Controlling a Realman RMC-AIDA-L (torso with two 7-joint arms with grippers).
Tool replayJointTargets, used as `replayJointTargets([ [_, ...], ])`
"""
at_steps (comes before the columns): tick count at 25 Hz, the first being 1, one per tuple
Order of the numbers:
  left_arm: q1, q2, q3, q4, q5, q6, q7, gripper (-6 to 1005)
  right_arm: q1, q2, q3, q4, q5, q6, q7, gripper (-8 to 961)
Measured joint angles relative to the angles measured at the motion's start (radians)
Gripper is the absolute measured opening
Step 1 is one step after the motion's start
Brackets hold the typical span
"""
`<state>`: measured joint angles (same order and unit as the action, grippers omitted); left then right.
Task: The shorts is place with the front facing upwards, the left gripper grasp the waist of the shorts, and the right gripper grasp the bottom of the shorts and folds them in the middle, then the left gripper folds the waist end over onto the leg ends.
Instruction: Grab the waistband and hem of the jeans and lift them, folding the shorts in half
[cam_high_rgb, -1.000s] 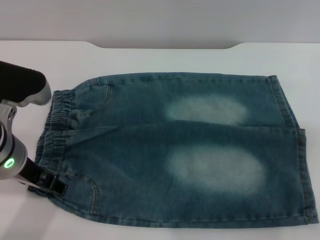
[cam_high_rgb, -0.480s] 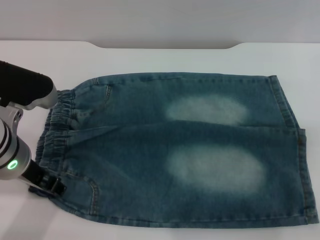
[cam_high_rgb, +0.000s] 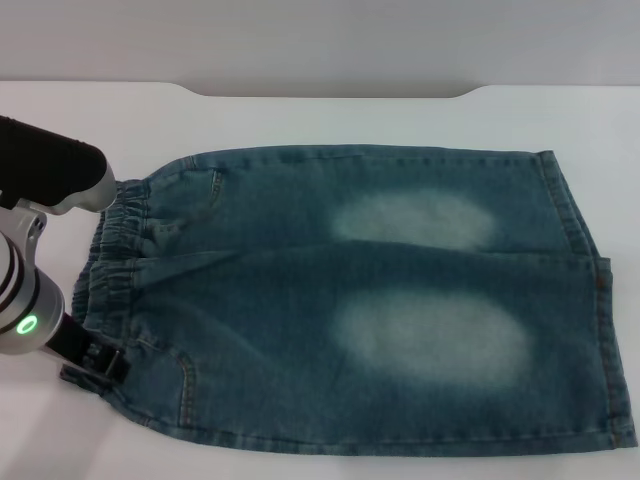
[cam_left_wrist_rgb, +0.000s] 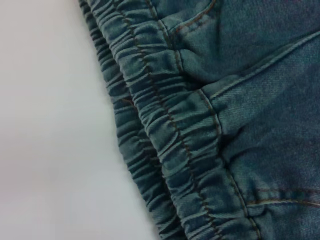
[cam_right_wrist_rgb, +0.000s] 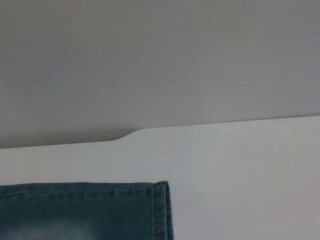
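One pincer is all we can see at work: the left pincer (cam_high_rgb: 100, 360), black, at the end of the green-lit arm, sits at the left edge of the table (cam_high_rgb: 330, 115), down near the front left corner. It lies against the near end of the elastic waistband (cam_high_rgb: 115, 265), touching the denim there; whether its fingers are spread or closed on the cloth we cannot tell, since only a dark stub shows in the head view and the left wrist view shows no fingers at all. That wrist view is filled by the ruched waistband (cam_left_wrist_rgb: 165, 145) running slantwise beside bare white table (cam_left_wrist_rgb: 45, 125).

Moving right, we see the shorts (cam_high_rgb: 300, 290) spread flat across the middle of the table, waist toward the left edge, legs toward the right edge. Two pale faded patches (cam_high_rgb: 415, 218) face up, one on each leg, the nearer one larger. Farther right, the leg ends (cam_high_rgb: 590, 310) lie straight and flat close to the right edge of the table.

We see no right pincer in any view; the right wrist view shows only the far corner of one leg hem (cam_right_wrist_rgb: 160, 210) on the table, with the table's far edge behind it.
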<state>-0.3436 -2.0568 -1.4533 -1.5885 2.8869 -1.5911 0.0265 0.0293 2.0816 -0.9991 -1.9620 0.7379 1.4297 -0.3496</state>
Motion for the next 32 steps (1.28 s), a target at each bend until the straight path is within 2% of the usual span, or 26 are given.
replayJointTargets([
  [8, 0.0, 0.002, -0.003, -0.018, 0.0, -0.01, 0.002, 495, 0.007, -0.001, -0.001, 0.003, 0.0, 0.018, 0.009, 650],
  [9, 0.005, 0.004, -0.018, -0.064, 0.001, -0.026, 0.008, 476, 0.009, -0.002, -0.001, 0.005, 0.0, 0.023, 0.013, 650],
  [12, 0.01, 0.004, -0.033, -0.106, 0.001, -0.041, 0.012, 418, 0.013, -0.003, -0.001, 0.017, 0.0, 0.037, 0.019, 650],
  [17, 0.014, 0.004, -0.043, -0.118, 0.001, -0.043, 0.016, 190, 0.026, -0.003, -0.003, 0.062, 0.001, 0.059, 0.021, 650],
  [22, 0.014, 0.004, -0.059, -0.108, 0.002, -0.043, 0.01, 26, 0.03, -0.002, -0.004, 0.069, 0.002, 0.06, 0.021, 649],
  [27, 0.017, 0.005, -0.104, -0.112, 0.002, -0.064, 0.006, -2, 0.032, -0.002, -0.004, 0.074, 0.002, 0.06, 0.021, 649],
  [32, 0.019, 0.002, -0.082, -0.107, 0.002, -0.056, 0.013, 56, 0.036, -0.003, -0.01, 0.078, 0.002, 0.054, 0.021, 649],
])
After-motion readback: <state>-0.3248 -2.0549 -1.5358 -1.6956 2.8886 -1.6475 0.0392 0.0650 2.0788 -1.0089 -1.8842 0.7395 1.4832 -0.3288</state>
